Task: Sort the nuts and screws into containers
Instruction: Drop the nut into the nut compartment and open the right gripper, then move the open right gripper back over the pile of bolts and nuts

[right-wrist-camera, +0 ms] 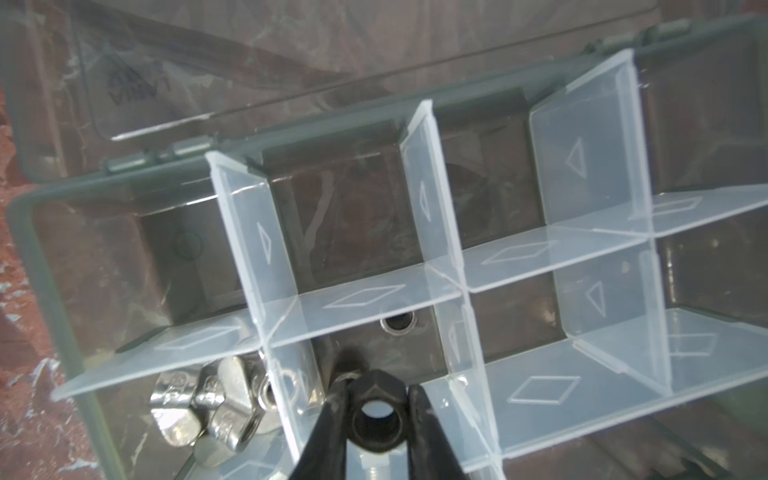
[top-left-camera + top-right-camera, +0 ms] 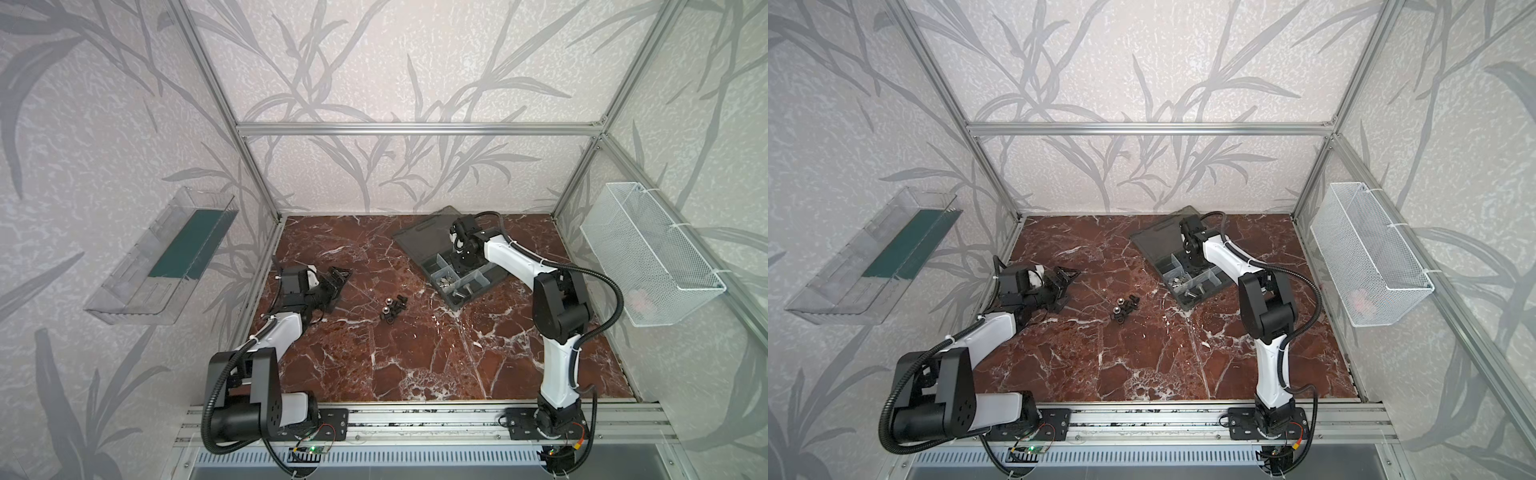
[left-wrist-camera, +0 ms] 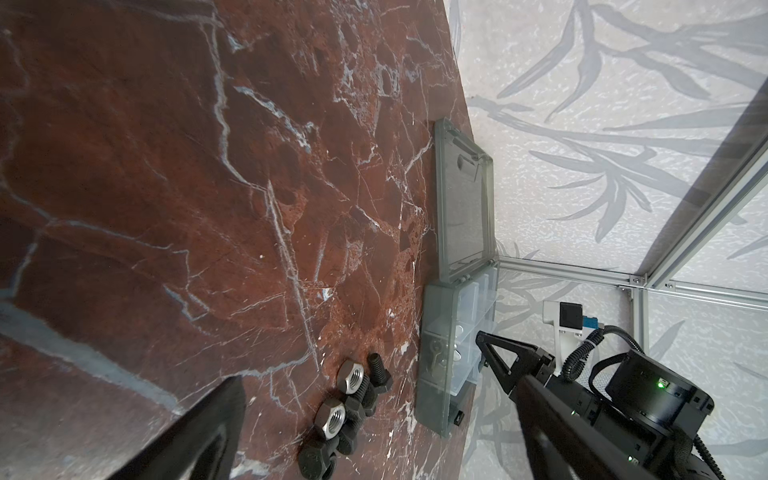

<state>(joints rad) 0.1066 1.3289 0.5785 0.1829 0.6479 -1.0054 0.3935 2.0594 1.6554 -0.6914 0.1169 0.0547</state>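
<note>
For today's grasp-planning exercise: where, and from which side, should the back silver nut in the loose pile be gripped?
Probably from above, pinching the silver nut across two opposite outer flats. Its hole shows from above in a top view. Black screws crowd one side, so a sideways approach would likely knock them.

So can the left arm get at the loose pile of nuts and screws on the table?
Probably yes. The left arm sits beside the pile, jaws wide open and aimed roughly at it, with only bare table between. The right arm is over the box.
</note>
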